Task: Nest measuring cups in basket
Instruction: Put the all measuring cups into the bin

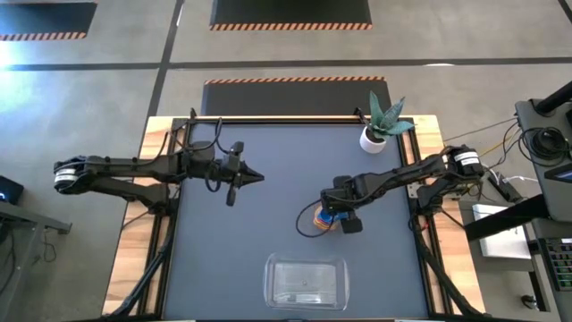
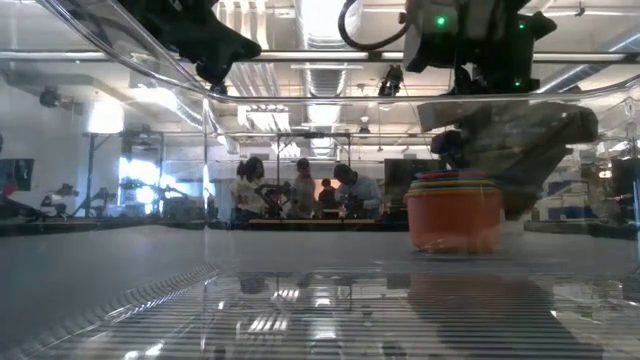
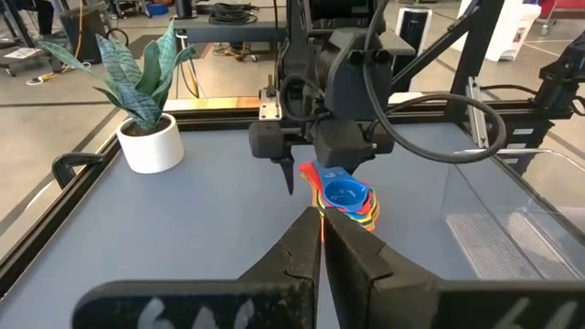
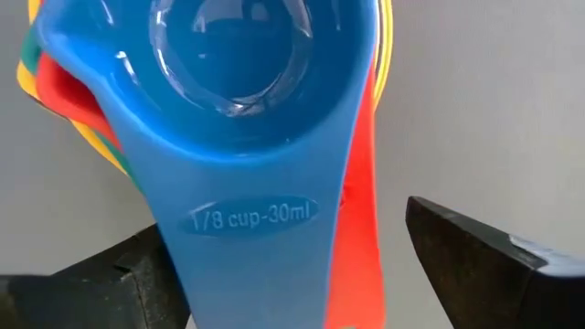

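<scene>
The measuring cups (image 1: 321, 218) stand nested in one stack on the dark table, right of its middle, the blue one (image 4: 238, 82) on top with orange (image 2: 455, 218) outermost. Their handles (image 4: 265, 247) point toward my right gripper (image 4: 283, 274). It is open and low over the stack (image 3: 345, 196), one finger on each side of the handles. The clear basket (image 1: 306, 283) sits at the table's near edge, with no cups in it. My left gripper (image 1: 248, 175) is shut and hovers over the table's left half. My right gripper comes at the stacked handles from above. One finger (image 4: 101, 279) lies close against the blue handle's side (image 4: 169, 265), and I cannot tell whether it touches. The other finger (image 4: 475, 256) stands apart from the red handle.
A small white plant pot (image 1: 374, 139) with a spiky green plant stands at the far right corner. Bare dark table (image 1: 268, 224) lies between the stack and the basket. People stand in the room beyond the table (image 2: 300, 190).
</scene>
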Robot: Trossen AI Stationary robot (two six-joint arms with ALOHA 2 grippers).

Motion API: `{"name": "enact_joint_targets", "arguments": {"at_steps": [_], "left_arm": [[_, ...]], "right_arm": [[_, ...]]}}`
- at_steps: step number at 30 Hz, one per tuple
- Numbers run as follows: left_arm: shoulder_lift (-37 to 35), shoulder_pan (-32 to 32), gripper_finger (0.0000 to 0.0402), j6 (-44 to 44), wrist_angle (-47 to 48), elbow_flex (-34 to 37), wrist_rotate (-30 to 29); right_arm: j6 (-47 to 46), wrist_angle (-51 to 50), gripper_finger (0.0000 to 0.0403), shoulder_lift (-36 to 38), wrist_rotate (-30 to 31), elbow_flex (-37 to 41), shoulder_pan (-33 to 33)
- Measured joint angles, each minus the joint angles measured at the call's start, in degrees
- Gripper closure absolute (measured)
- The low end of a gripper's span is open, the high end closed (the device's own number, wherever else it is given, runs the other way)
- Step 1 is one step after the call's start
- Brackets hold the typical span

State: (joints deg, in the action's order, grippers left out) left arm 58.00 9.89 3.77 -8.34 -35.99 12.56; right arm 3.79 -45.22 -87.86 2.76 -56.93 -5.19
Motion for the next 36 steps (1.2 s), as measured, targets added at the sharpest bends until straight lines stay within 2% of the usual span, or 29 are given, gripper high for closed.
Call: {"name": "enact_joint_targets", "arguments": {"at_steps": [7,21,31,36], "left_arm": [[1.15,0.0,0.0402,0.13,-0.09,0.0,0.0],[1.57,0.0,0.0402,0.2,-0.13,0.0,0.0],[1.57,0.0,0.0402,1.3,-0.17,0.0,0.02],[1.57,0.0,0.0402,1.54,-0.17,0.0,0.01]], "right_arm": [[0.86,1.38,0.0091,0.22,0.0,0.04,-0.02],[-0.09,1.87,0.0203,0.32,-0.26,0.04,-0.02],[-2.41,2.02,0.0244,0.32,-0.42,0.04,-0.02],[-3.21,2.06,0.0252,0.32,-0.4,0.04,-0.02]]}}
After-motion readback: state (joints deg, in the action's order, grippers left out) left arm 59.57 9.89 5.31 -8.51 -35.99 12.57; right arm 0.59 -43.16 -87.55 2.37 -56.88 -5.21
